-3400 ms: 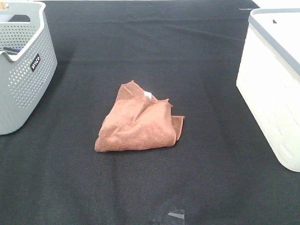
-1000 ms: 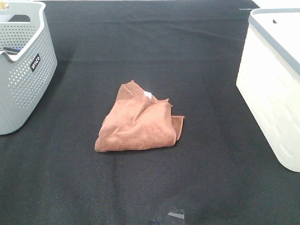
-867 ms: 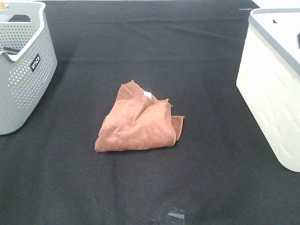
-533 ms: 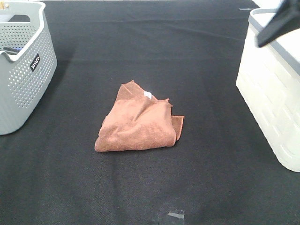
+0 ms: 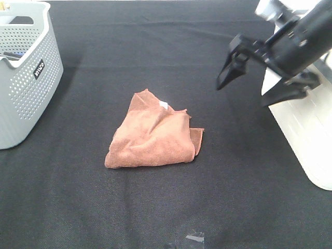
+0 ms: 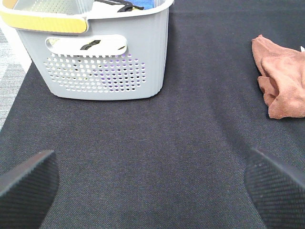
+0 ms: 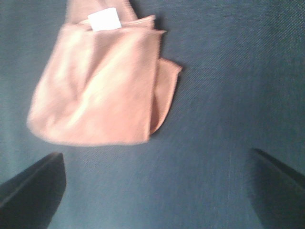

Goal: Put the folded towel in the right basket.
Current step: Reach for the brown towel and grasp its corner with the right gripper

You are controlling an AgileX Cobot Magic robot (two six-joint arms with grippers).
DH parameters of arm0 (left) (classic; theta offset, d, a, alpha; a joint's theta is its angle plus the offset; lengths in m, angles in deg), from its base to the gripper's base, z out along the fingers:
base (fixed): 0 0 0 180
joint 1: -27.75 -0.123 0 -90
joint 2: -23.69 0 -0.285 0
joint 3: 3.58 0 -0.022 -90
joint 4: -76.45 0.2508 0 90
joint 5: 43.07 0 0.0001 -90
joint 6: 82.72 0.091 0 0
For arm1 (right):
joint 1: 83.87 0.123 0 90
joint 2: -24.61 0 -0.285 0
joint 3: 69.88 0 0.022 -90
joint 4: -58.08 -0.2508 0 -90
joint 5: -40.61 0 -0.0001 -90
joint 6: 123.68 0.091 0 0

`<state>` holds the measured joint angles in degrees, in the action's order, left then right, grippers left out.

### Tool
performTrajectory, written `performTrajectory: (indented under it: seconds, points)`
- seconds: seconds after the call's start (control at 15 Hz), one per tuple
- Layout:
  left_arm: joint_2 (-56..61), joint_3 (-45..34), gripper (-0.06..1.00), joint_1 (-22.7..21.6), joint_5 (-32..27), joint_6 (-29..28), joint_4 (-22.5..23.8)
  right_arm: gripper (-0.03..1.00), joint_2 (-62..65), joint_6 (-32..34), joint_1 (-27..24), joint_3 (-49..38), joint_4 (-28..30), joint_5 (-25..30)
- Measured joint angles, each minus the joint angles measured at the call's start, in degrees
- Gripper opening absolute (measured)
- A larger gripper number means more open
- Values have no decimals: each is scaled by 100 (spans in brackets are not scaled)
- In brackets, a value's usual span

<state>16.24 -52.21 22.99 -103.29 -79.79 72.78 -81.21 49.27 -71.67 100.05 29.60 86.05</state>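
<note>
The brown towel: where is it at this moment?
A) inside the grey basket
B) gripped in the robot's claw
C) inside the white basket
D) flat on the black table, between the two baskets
D: the towel lies on the black table, with the right gripper open in the air off to its side.

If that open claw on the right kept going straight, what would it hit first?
The right gripper would probably meet the folded towel, or the black table beside it; depth's unclear.
</note>
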Motion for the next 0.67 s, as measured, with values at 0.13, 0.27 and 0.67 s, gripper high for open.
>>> performTrajectory:
  seconds: [0.13,0.27,0.67]
  points:
    - [0,0,99,0,0,0,0,97,-539,0,57,321,-155,-69]
    - [0,0,99,0,0,0,0,97,-1089,6,315,607,-241,-132]
    - [0,0,99,0,0,0,0,96,-2040,-115,413,619,-682,-178]
